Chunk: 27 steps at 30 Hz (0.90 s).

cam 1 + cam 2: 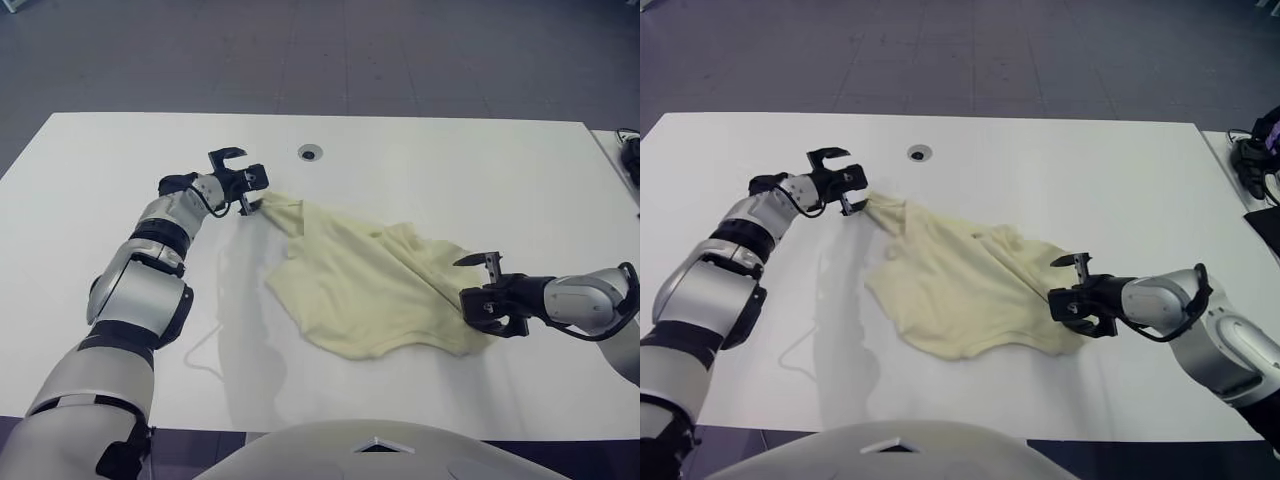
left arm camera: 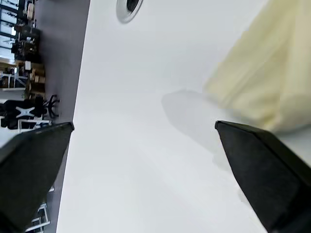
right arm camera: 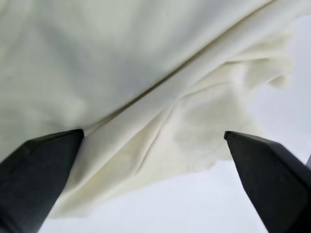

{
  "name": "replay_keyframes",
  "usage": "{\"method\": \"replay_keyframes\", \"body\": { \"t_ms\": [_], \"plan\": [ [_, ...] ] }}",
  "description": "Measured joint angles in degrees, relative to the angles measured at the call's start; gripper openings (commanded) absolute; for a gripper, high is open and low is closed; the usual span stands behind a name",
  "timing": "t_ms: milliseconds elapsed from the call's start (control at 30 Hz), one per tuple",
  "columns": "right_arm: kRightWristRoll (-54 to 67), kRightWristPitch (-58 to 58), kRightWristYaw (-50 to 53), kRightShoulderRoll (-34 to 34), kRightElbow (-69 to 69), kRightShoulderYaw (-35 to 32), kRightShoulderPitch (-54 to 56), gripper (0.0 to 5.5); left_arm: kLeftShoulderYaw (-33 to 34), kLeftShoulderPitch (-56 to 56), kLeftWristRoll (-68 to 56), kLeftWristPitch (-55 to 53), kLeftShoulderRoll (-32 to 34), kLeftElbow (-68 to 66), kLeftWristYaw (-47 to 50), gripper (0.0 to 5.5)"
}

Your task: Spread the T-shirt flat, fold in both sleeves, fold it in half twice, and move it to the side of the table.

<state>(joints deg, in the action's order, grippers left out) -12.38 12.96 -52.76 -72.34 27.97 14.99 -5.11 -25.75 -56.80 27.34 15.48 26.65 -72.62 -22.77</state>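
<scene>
Although it lies near the middle of the white table [image 1: 450, 170], the pale yellow T-shirt [image 1: 370, 290] is far from flat. It sits in a rumpled heap, a little toward the right edge, with one corner drawn out into a point toward the far left. Folds cover so much of it that sleeves, neck and hem cannot be told apart. A raised ridge of cloth runs slantwise across it, from the pointed corner to the near right part.

The left gripper [image 1: 243, 183] is at the pointed corner, fingers spread wide with bare table between them. The cloth lies just beside one finger (whether it touches is hard to judge). The right gripper [image 1: 478, 295] is at the shirt's near right edge, fingers likewise spread apart, with wrinkled cloth lying across the gap between them. Whether its tips press on the fabric cannot be told.

A small round metal-rimmed hole [image 1: 310, 152] is set in the table toward the far edge, apart from the shirt. Beyond the far right corner, dark cables [image 1: 1250, 150] are cut off by the frame. A thin pale line [image 1: 203, 352] lies toward the near left corner, too faint to identify.
</scene>
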Motion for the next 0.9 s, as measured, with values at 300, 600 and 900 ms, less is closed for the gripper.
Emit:
{"method": "replay_keyframes", "body": {
  "t_ms": [300, 600, 900],
  "plan": [
    [21.8, 14.5, -11.0, 4.1, 14.3, -5.2, 0.1, 5.38, 2.2, -1.0, 0.2, -0.8, -1.0, -1.9, 4.1, 5.4],
    [23.0, 19.7, -3.5, 10.2, 2.5, -9.2, 14.7, 5.38, 11.6, 12.0, -19.9, 1.2, 1.3, 32.9, -15.3, 5.4],
    [14.8, 16.3, 7.5, 15.7, -8.4, -6.8, 14.8, 5.38, 12.6, 45.0, -34.4, -17.3, 13.8, 73.9, -30.0, 5.4]
  ]
}}
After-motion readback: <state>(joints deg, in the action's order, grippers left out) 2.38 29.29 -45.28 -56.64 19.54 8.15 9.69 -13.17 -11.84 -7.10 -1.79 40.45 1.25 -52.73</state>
